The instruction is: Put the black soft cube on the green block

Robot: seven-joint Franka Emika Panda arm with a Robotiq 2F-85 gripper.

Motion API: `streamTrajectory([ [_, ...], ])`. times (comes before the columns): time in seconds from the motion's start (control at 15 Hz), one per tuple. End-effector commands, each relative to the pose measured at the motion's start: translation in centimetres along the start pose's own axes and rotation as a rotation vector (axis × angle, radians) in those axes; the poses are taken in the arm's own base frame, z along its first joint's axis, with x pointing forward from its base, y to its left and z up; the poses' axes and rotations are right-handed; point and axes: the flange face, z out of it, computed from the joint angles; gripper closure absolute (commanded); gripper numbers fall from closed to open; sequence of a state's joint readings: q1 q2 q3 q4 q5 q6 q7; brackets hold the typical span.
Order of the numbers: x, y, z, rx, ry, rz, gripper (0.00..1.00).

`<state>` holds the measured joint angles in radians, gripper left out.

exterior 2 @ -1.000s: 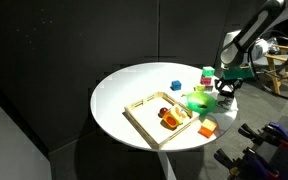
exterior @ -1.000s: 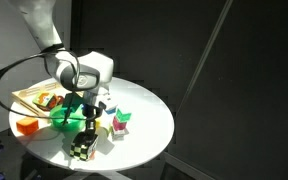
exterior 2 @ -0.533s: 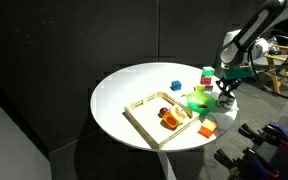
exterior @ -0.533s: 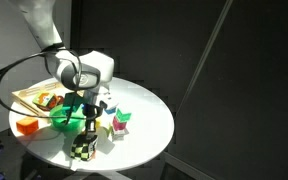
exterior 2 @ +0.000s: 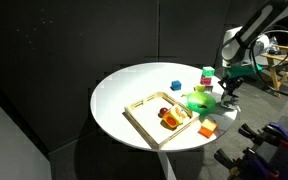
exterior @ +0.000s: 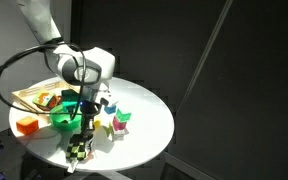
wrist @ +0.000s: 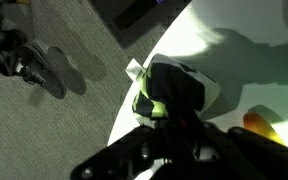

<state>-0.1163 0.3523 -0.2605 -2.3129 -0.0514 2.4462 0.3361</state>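
Observation:
The black soft cube [exterior: 79,150], chequered black and pale yellow-green, is at the near rim of the round white table [exterior: 149,125]. My gripper [exterior: 84,138] comes down on it from above and is shut on it. The wrist view shows the black soft cube [wrist: 146,103] between the dark fingers of the gripper [wrist: 166,105], at the table's edge over the grey floor. The green block [exterior: 123,117] sits on a pink block further in on the table, apart from the gripper; they show again as the green block [exterior 2: 206,72]. There the gripper [exterior 2: 227,97] hides the cube.
A green bowl [exterior: 64,117] stands just behind the gripper, the green bowl [exterior 2: 197,100]. A wooden tray [exterior 2: 144,112] holds colourful toys. An orange block [exterior 2: 207,127] and a small blue cube [exterior 2: 176,86] lie on the table. The table rim is right beside the cube.
The jaws have closed onto the chequered cube. The arm has shifted slightly above it; the other objects have not moved.

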Motion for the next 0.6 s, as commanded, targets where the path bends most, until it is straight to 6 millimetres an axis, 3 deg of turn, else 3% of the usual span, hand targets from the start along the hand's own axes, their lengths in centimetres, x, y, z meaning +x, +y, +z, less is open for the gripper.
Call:
streamTrajectory([
  [0.0, -0.7, 0.5, -2.4, -0.005, 0.01, -0.063, 0.96],
  [0.53, -1.3, 0.6, -6.1, -0.001, 0.076, -0.254, 0.96],
])
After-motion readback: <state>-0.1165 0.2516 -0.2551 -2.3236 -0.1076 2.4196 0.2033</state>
